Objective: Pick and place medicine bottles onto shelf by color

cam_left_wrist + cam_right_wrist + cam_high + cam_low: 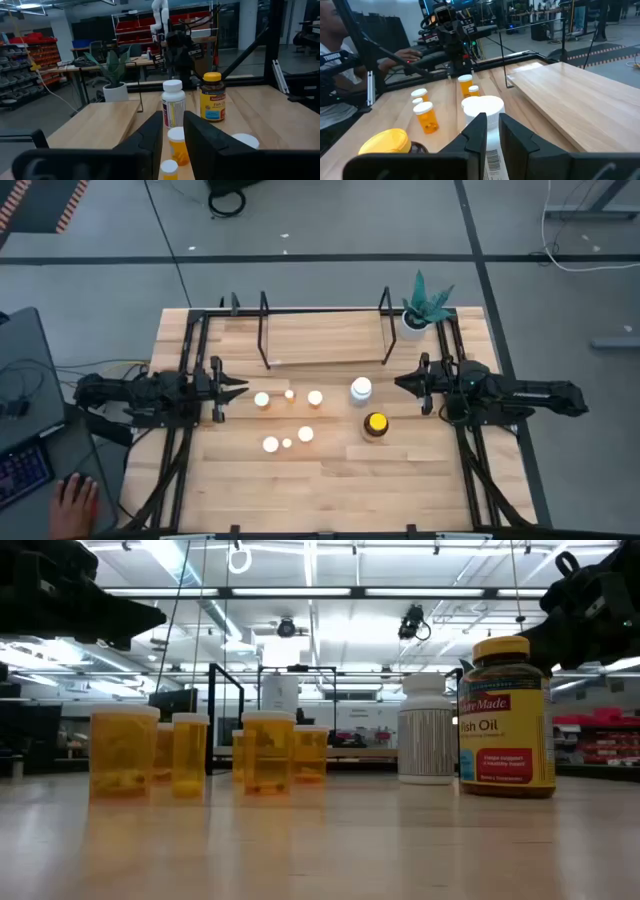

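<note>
Six small orange bottles with white caps stand upright mid-table: three in a far row and three in a near row. The white bottle and the amber yellow-capped bottle stand to their right. The shelf, black rods around a light board, sits at the far edge. My left gripper hovers open left of the far row, pointing right; its wrist view shows orange bottles past the fingers. My right gripper is open just right of the white bottle, pointing left.
A white pot with a green plant stands at the shelf's right end. A person's hand rests by a keyboard off the table's left near corner. In the low view the fish oil bottle stands nearest on the right.
</note>
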### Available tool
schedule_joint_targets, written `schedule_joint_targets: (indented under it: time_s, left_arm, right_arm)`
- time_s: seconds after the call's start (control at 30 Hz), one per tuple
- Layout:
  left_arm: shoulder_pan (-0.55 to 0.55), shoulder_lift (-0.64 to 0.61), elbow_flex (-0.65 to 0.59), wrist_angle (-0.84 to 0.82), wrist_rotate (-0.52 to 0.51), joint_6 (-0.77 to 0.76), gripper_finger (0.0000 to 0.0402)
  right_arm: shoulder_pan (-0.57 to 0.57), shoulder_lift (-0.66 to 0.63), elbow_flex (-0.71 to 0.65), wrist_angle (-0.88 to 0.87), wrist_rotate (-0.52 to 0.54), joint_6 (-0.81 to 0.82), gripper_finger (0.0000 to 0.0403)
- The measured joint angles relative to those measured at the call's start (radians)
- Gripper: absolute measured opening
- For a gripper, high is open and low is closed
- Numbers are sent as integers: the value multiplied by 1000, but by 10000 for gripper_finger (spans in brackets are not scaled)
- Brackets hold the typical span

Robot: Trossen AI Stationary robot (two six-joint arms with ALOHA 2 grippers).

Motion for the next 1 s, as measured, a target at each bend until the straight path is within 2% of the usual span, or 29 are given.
schedule_joint_targets:
  time_s: [0.73,1.0]
  left_arm:
    - [0,0,0,0,0,0,91]
    - [0,0,0,0,0,0,83]
  right_arm:
    - [0,0,0,0,0,0,57]
    - [0,0,0,0,0,0,57]
